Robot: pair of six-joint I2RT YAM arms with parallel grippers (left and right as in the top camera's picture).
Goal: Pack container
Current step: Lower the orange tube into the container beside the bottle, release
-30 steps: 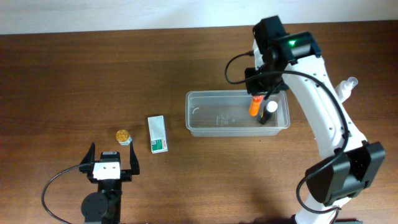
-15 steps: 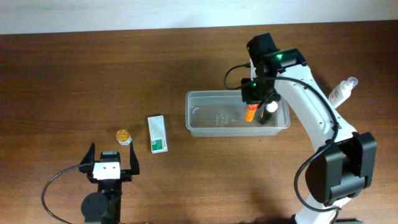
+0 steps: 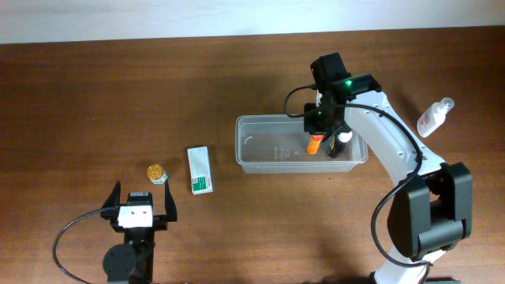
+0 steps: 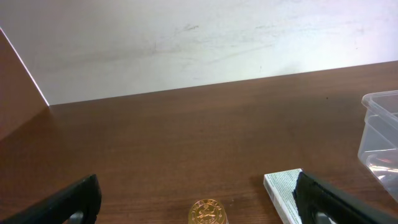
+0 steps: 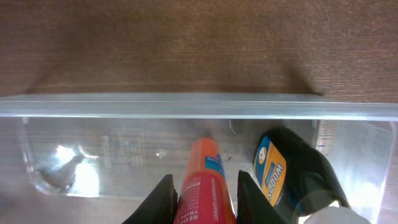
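Observation:
The clear plastic container (image 3: 268, 146) sits mid-table; it also shows in the right wrist view (image 5: 124, 134) and at the right edge of the left wrist view (image 4: 380, 130). My right gripper (image 3: 322, 136) is over its right part, shut on an orange-red tube (image 5: 205, 186), held just inside the container. A black bottle (image 5: 292, 177) with a yellow label and white cap lies in the container to the tube's right. My left gripper (image 3: 143, 207) is open and empty near the front left; just beyond its fingertips is a gold-lidded jar (image 4: 208, 213).
A white and green box (image 3: 200, 169) lies left of the container, also in the left wrist view (image 4: 285, 194). The gold-lidded jar (image 3: 157, 171) stands left of it. A clear spray bottle (image 3: 435, 117) lies at the right edge.
My right gripper has moved left and toward the front with the tube, lowering it into the container. The spray bottle, earlier partly hidden by the arm, now shows in full. The left arm has not moved.

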